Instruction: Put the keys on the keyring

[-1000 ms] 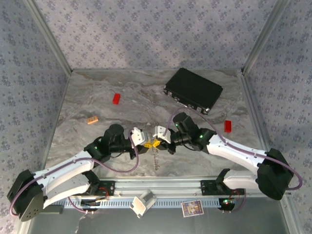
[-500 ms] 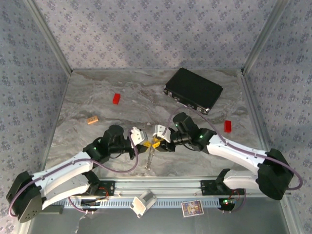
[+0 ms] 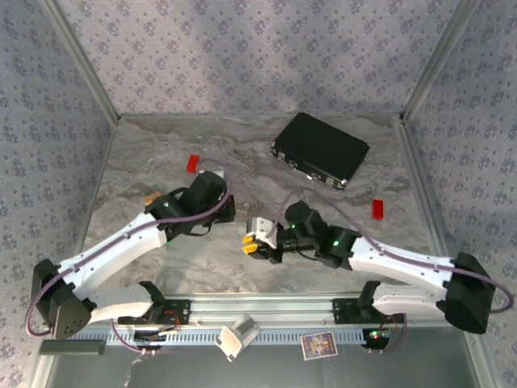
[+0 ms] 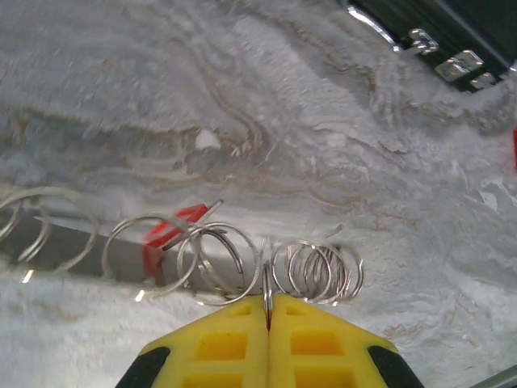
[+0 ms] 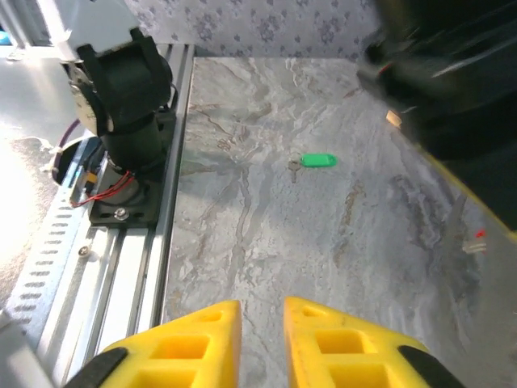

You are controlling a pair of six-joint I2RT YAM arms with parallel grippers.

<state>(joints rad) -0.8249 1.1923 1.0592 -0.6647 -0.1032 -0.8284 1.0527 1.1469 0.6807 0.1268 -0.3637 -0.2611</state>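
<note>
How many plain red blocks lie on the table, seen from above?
2. The left red block lies beyond the left arm; the right red block lies nearer than the black case. Arms may hide more.

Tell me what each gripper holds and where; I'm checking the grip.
The left gripper pinches the keyring by one ring, between its fingertips. The right gripper holds nothing; the green key lies on the table.

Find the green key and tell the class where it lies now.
In the right wrist view the green key lies flat on the marble table, well ahead of the right gripper, not far from the black arm base.
</note>
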